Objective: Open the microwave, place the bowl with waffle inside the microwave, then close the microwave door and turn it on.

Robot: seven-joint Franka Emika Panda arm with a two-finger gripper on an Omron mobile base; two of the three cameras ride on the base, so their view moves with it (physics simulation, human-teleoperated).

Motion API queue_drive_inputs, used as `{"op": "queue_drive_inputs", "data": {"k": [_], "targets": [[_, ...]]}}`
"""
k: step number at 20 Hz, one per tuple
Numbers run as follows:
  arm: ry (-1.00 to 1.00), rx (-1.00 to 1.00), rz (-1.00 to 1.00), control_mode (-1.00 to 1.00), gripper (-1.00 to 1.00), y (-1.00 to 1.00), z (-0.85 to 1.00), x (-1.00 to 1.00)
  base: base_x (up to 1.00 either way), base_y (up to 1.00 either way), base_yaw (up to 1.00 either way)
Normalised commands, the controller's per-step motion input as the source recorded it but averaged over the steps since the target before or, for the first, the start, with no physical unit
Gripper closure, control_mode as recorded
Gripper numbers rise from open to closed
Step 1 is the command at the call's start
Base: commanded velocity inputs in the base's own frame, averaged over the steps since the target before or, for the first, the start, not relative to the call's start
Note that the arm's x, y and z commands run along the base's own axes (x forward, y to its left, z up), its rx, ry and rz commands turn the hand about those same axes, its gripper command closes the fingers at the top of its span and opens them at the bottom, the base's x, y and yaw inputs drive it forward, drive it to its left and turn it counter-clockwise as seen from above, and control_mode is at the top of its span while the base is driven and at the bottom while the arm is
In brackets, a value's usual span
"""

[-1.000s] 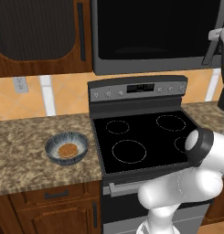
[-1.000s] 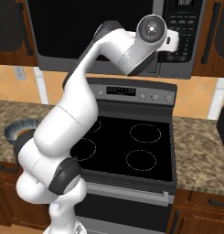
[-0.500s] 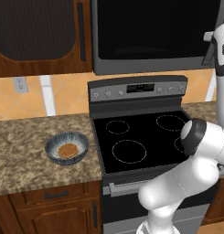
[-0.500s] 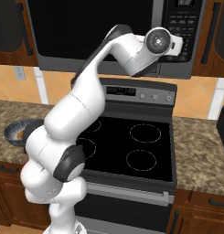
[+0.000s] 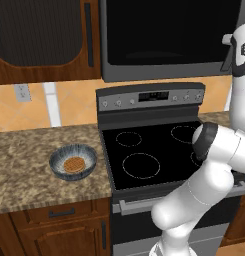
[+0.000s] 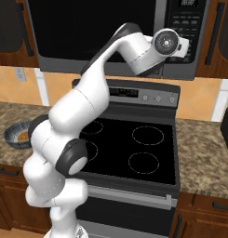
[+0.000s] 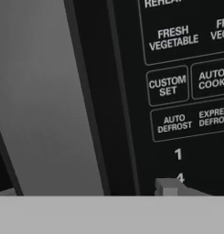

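The bowl (image 5: 73, 162) holding the waffle (image 5: 74, 164) is sitting on the bench (image 5: 24, 165) left of the stove (image 5: 149, 150). Farther up, the jaws are pressing close to the microwave (image 6: 110, 32) by its handle (image 7: 45, 100) and keypad (image 7: 186, 82); their spread cannot be told.

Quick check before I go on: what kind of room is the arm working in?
A home-style kitchen, rendered: an over-range microwave above a black-topped stove, granite counter with a bowl holding a waffle, and brown wooden cabinets.
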Motion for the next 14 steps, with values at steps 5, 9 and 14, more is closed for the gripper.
{"op": "queue_drive_inputs", "data": {"k": [5, 9, 14], "targets": [[0.0, 0.04, 0.02, -1.0, -1.0, 0.0, -0.29, 0.81, 0.0, 0.0, 0.0], [0.0, 0.0, 0.04, -1.0, -1.0, 0.0, -0.22, 0.44, 0.0, 0.0, 0.0], [0.0, 0.0, 0.01, -1.0, 1.0, 0.09, -0.31, 0.47, 0.0, 0.0, 0.0]]}}
